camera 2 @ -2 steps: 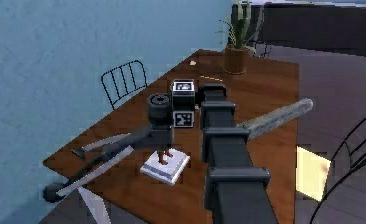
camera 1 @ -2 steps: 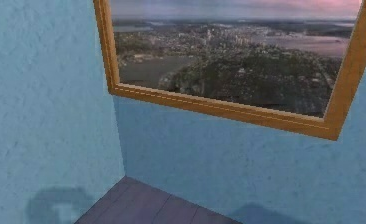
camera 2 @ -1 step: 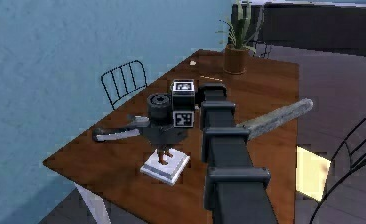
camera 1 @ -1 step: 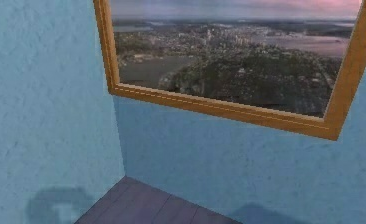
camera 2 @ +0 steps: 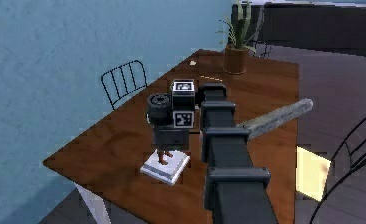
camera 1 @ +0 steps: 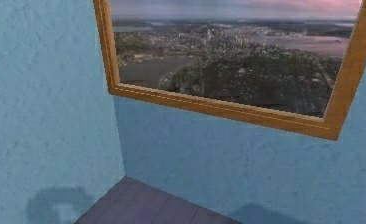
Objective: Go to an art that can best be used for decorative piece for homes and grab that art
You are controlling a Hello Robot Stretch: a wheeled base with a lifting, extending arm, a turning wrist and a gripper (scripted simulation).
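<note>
Where 2 blue walls [camera 1: 51, 100] meet, the forward view has a framed window [camera 1: 231, 55] at 12 o'clock. On the arm side view's table [camera 2: 101, 148], a small statue [camera 2: 166, 160] stands at 7 o'clock, the gripper [camera 2: 163, 138] close by; whether it holds anything cannot be told.

My arm [camera 2: 227, 165] — a dark square bar built of stepped box segments. Two white square tags [camera 2: 186, 119] with black marks at its far end; my gripper [camera 2: 161, 132] — dark, rounded body, thin fingers.
</note>
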